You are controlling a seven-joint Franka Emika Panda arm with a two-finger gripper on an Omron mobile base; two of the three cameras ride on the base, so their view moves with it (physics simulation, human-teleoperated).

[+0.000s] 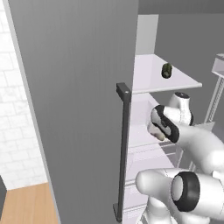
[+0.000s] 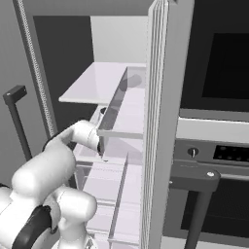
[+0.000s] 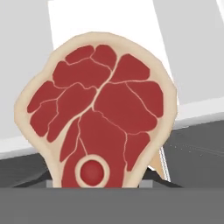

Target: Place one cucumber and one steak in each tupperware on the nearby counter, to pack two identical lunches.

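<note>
A raw red steak [image 3: 103, 118] with a broad pale tan fat rim stands upright right in front of the hand camera, its lower end between my dark fingertips [image 3: 154, 177]. My gripper [image 3: 101, 180] is shut on the steak. In the left base view the gripper [image 1: 157, 132] reaches into the open fridge at the middle shelf, and a tan edge of the steak [image 1: 160, 136] peeks from under the hand. A dark-green cucumber [image 1: 166, 70] lies on the shelf above. From the right, the hand [image 2: 92, 137] sits behind a door bin. The tupperware is out of view.
The grey fridge door [image 1: 78, 109] with its dark vertical handle [image 1: 124, 148] stands open to my left. White fridge shelves [image 2: 104, 80] lie above and below the hand. An oven [image 2: 214, 146] is at right, behind the dark handle of the right fridge door. A wooden surface [image 1: 26, 205] shows at lower left.
</note>
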